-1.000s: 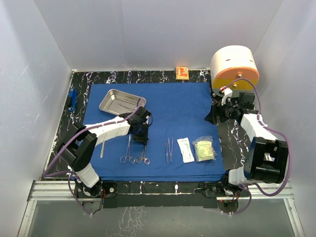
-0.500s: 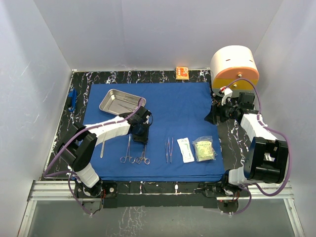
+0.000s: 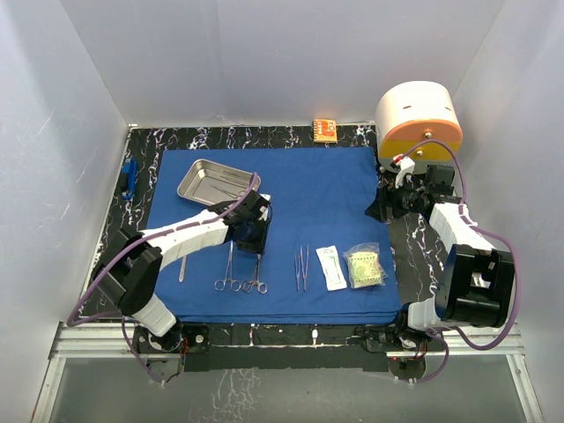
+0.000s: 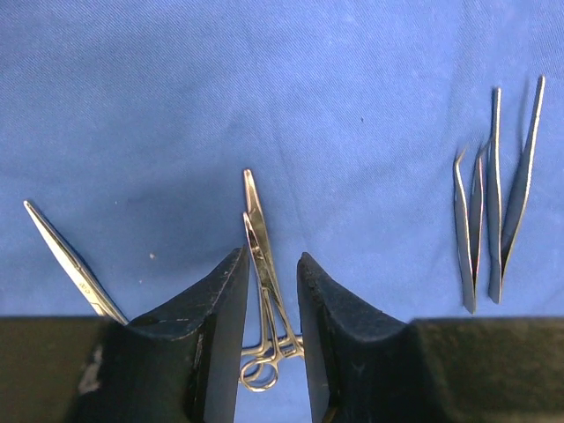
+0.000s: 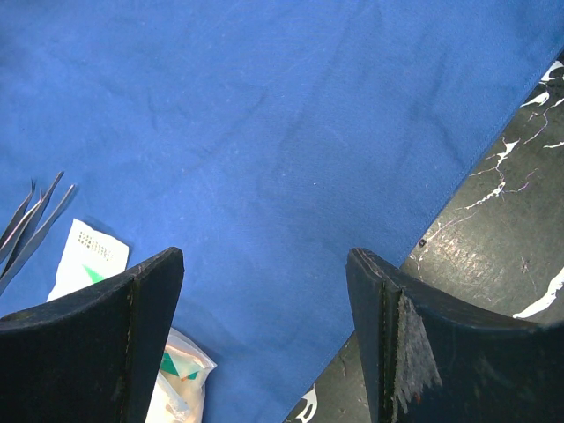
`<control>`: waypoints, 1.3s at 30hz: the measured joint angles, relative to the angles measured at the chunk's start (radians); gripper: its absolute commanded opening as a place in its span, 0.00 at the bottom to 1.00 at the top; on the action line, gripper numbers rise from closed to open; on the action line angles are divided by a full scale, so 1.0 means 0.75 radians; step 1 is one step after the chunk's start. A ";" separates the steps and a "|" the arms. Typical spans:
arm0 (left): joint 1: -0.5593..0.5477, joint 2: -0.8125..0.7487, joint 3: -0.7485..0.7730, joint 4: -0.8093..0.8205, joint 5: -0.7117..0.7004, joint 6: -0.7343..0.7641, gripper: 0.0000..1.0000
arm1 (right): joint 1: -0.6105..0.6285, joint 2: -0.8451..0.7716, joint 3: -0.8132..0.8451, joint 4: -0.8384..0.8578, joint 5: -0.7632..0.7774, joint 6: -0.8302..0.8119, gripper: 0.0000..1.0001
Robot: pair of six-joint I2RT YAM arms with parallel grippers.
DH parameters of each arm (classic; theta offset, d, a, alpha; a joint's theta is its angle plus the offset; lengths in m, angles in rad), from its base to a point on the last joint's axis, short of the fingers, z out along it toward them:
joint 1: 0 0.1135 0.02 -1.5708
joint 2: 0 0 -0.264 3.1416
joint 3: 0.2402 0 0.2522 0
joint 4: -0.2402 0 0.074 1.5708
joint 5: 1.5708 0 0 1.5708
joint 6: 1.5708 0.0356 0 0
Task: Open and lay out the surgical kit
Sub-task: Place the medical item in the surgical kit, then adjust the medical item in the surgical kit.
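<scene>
My left gripper [image 4: 269, 300] jaws narrowly parted, straddling forceps [image 4: 261, 238] lying flat on cloth [image 4: 264, 88] near tray [image 3: 196, 182]; right gripper [image 5: 264, 300] spread wide at cloth edge. Risk I see: closing low snags cloth, or forceps skid out of line

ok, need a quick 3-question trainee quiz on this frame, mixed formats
1. True or false: the steel tray sits near the far-left corner of the blue cloth.
2. How many sealed packets lie on the cloth?
3. What lies between the fingers of the left gripper?
A. nothing
B. ring-handled forceps
C. a sealed packet

Key: 1 true; 2 two; 3 B.
</scene>
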 measured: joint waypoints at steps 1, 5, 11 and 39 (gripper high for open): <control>-0.004 -0.013 -0.006 -0.001 0.001 0.006 0.28 | 0.000 0.000 0.000 0.000 0.000 -0.001 0.73; -0.012 -0.047 -0.042 -0.002 0.006 0.022 0.28 | 0.000 0.000 0.000 0.000 0.000 -0.001 0.73; -0.016 -0.048 -0.077 -0.011 0.015 0.034 0.28 | 0.000 0.001 0.000 0.000 0.000 -0.001 0.73; -0.057 -0.021 -0.090 0.015 0.034 0.073 0.27 | 0.000 0.007 0.000 -0.002 -0.004 -0.007 0.73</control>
